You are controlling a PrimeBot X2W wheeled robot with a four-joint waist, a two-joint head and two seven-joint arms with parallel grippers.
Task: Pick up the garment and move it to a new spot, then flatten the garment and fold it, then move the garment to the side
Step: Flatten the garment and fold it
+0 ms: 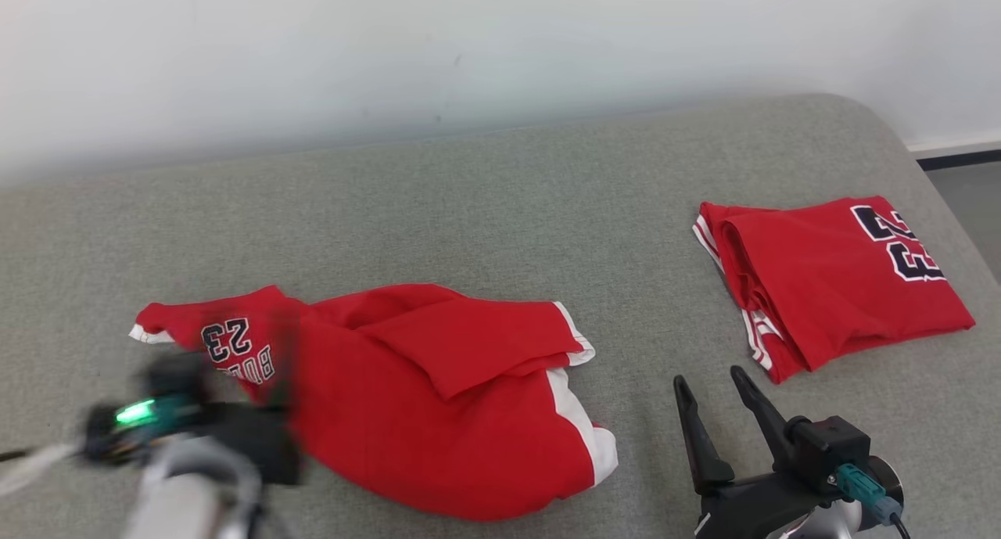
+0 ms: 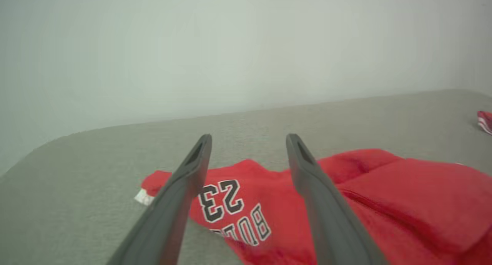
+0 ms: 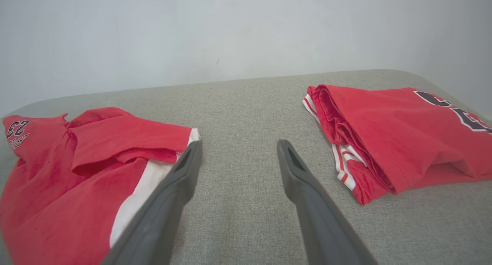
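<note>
A folded red jersey (image 1: pixel 829 281) with a dark number lies on the grey cushion (image 1: pixel 500 210), just beyond and right of the right gripper (image 1: pixel 708 376). A white wall (image 1: pixel 469 46) rises farther beyond.

We get left gripper (image 1: pixel 227 414) as blurry smear at 8 o'clock in head view, hiding garment (image 1: pixel 438 398) edge and half its lettering. Folded jersey (image 2: pixel 485 120) cut off at 3 o'clock, left wrist view.

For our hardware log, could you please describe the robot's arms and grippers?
The left gripper and right gripper each have two long, dark grey, tapering fingers, slotted near the tips. The right wrist carries a black housing with a teal connector and dark cable. The left, blurred, shows a green light and a pale forearm.
</note>
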